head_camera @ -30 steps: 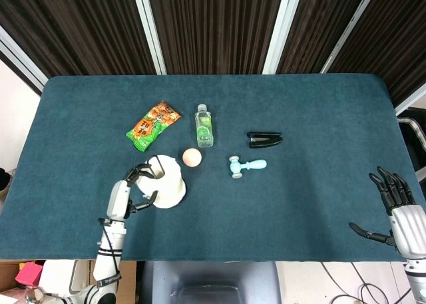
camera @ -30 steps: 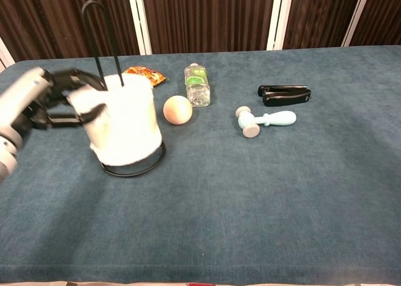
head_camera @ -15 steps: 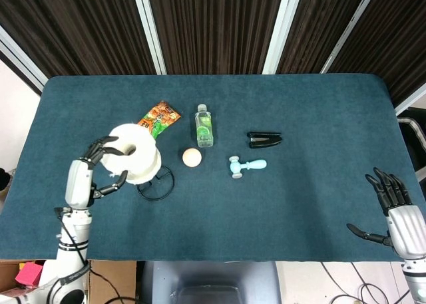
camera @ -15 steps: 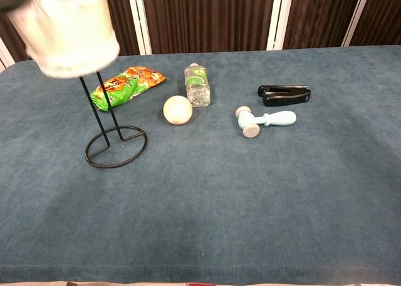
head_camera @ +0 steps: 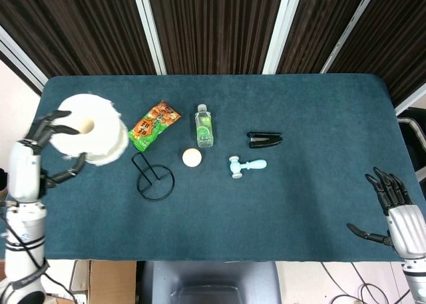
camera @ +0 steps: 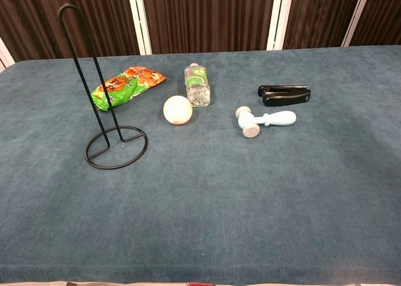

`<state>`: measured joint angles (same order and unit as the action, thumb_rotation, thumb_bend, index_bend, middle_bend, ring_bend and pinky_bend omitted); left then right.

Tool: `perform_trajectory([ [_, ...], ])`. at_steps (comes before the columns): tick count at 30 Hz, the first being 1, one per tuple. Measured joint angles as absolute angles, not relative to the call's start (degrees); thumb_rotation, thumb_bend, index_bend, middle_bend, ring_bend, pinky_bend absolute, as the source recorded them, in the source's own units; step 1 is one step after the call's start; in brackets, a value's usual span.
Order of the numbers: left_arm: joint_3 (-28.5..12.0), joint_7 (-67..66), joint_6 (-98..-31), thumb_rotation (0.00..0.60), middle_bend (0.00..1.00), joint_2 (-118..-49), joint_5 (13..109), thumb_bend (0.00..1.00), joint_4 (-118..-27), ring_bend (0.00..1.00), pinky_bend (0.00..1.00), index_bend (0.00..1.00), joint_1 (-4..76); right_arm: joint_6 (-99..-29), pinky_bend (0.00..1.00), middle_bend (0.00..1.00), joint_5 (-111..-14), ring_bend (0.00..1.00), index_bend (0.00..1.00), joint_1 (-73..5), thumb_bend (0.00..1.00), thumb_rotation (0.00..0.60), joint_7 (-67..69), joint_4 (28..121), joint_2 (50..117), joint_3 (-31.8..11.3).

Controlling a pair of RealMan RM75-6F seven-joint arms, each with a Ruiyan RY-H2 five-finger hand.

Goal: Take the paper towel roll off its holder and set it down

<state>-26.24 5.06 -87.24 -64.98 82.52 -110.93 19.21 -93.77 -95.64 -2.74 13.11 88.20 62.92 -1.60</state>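
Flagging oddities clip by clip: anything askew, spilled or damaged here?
Nothing spilled or damaged. The bottle lies on its side. The holder stands upright and bare; the left hand holds the roll raised at the table's left edge.

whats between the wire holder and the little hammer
The ball lies between the wire holder and the toy hammer, nearer the holder; the rest is bare cloth. The chest view shows it best.

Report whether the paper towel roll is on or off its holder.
Off. The left hand holds the paper towel roll up, left of the holder, whose wire loop stands bare in the chest view.
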Motion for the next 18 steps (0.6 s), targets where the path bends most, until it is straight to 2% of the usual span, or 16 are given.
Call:
perform_trajectory([
  [5, -26.45, 6.45, -87.5, 0.6, 0.53, -64.11, 78.1, 0.36, -105.59, 0.5, 0.45, 0.65, 17.73, -93.42, 0.04, 0.0, -95.6, 0.0, 0.0, -2.84, 0.05, 0.6, 12.66, 88.21, 63.09, -1.55],
  [9, -24.35, 5.96, -87.29, 0.6, 0.53, -65.81, 76.5, 0.36, -99.87, 0.5, 0.45, 0.65, 17.12, -92.84, 0.04, 0.0, -95.52, 0.0, 0.0, -3.03, 0.05, 0.6, 11.95, 88.23, 63.34, -1.5],
  [18, -17.41, 8.78, -86.65, 0.6, 0.53, -78.43, 75.63, 0.35, -87.05, 0.5, 0.45, 0.64, 16.27, -91.43, 0.04, 0.0, -94.96, 0.0, 0.0, -3.53, 0.05, 0.6, 10.7, 88.56, 63.67, -1.46],
])
